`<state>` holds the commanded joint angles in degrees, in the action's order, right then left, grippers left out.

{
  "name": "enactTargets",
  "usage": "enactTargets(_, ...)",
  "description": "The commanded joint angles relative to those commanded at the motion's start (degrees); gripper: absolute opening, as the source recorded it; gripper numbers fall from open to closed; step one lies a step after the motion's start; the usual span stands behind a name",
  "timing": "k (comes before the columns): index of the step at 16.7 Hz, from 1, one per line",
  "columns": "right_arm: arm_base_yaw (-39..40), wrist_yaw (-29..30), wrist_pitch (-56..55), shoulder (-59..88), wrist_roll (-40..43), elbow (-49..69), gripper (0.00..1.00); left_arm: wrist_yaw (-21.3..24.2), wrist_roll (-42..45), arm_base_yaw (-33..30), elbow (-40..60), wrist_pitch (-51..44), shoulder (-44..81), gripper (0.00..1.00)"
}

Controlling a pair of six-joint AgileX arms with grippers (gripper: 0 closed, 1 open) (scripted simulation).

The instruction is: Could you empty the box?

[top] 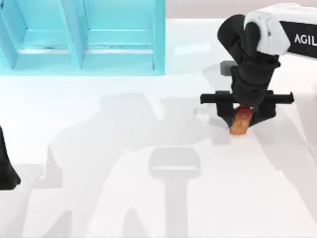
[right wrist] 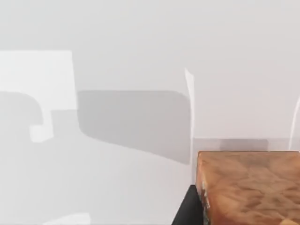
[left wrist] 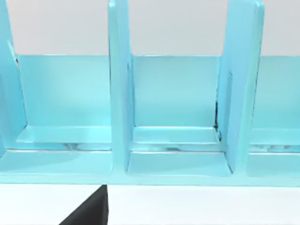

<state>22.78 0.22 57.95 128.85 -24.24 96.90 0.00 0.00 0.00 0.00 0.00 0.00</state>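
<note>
While the left arm (top: pixel 7 171) sits parked at the table's left edge, nearest the camera's lower border, the right arm (top: pixel 257 44) works at the right side; its gripper (top: pixel 241 116) points down over the white table (top: pixel 124 198), fingers closed narrowly on an orange-brown block (top: pixel 240 121); the block's lower end juts out below the fingers, close to the table or on it, I cannot tell which; from the right wrist the block (right wrist: pixel 248 187) shows a mottled brown face against the bare table (right wrist: pixel 117 47); farther back, at the top left, stands the blue box (top: pixel 84 44), well apart from the block; its upright dividers (left wrist: pixel 119 89) split it into open compartments, seen from the left wrist.
</note>
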Motion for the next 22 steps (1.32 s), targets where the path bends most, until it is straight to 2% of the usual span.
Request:
enactTargets(2,0.0,0.0,0.0,0.0,0.0,0.0,0.0,0.0,0.0,0.0,0.0,0.0,0.0,1.0)
enactTargets(15,0.0,0.0,0.0,0.0,0.0,0.0,0.98,0.0,0.0,0.0,0.0,0.0,0.0,1.0)
enactTargets(22,0.0,0.0,0.0,0.0,0.0,0.0,1.0,0.0,0.0,0.0,0.0,0.0,0.0,1.0)
